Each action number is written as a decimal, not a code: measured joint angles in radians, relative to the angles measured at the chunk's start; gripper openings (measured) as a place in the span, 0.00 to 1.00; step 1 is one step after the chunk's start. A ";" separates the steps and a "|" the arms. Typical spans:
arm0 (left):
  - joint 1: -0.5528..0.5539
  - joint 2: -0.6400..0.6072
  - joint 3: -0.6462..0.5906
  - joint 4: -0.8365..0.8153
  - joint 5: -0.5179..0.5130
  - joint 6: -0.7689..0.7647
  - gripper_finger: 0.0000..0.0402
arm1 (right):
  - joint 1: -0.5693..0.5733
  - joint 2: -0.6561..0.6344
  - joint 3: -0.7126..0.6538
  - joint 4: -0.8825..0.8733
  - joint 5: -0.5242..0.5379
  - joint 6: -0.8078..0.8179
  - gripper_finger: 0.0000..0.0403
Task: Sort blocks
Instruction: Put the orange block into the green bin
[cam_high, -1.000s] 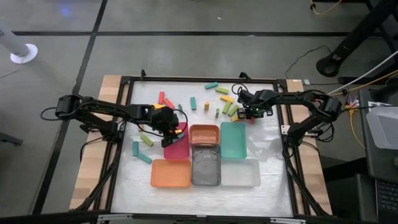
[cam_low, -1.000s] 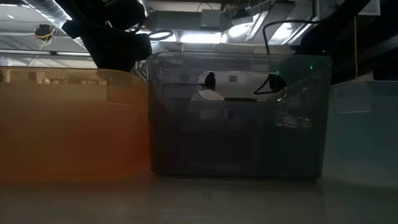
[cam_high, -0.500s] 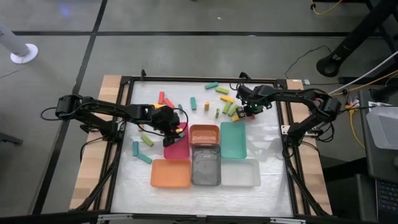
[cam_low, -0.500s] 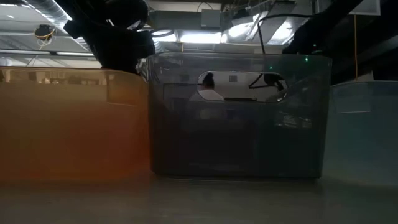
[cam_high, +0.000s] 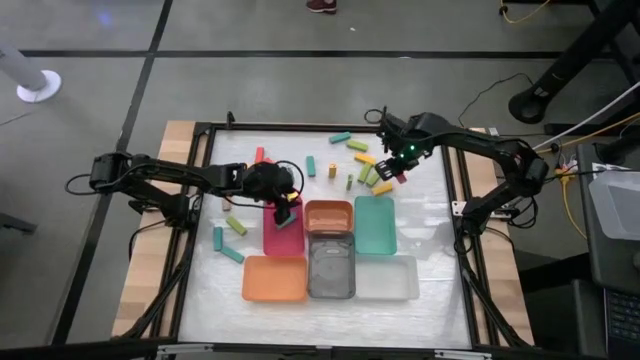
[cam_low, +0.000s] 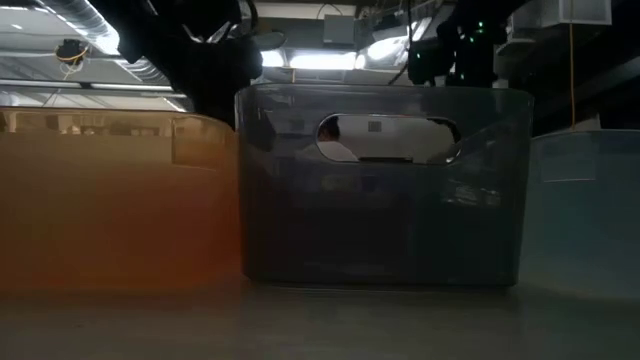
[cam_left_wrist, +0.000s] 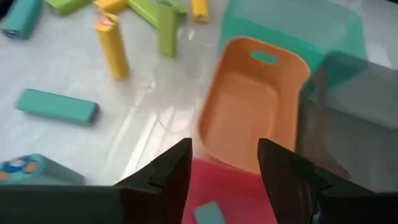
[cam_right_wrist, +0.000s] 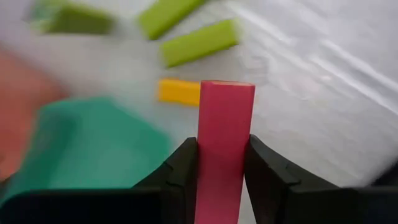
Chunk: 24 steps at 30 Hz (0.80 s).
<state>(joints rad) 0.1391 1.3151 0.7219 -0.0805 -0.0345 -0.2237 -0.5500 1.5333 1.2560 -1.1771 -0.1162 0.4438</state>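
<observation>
My right gripper is shut on a red block and stands high over the table's far right, above lime blocks and a yellow block. My left gripper is open over the pink tray, with nothing between its fingers. In that tray lies a teal block. More blocks lie flat on the table: teal, red, lime and teal. My right gripper pinches the red block's two long sides between its two fingers. The fingers point down and lie along the block, whose free end sticks out past the fingertips. The block hangs upright, lifted clear of the table.
Six trays stand close together at the table's middle and near side: pink, brown-orange, teal, orange, grey and clear. A dark frame runs round the table.
My right gripper has risen from the table at the far right and rolled its wrist, carrying the red block up clear of the other blocks. My left gripper has tipped up a little over the pink tray.
</observation>
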 joint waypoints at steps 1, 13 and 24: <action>0.012 0.000 0.000 0.005 0.000 0.001 0.43 | 0.000 0.000 0.015 -0.001 -0.035 -0.012 0.25; 0.137 0.000 0.000 0.108 -0.002 0.165 0.43 | 0.177 0.000 0.033 0.024 -0.253 -0.108 0.26; 0.190 0.000 0.000 0.124 -0.003 0.439 0.43 | 0.476 0.000 0.032 0.086 -0.158 -0.112 0.26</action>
<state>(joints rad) 0.3291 1.3151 0.7219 0.0433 -0.0370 0.2157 -0.0737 1.5333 1.2884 -1.0909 -0.2746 0.3321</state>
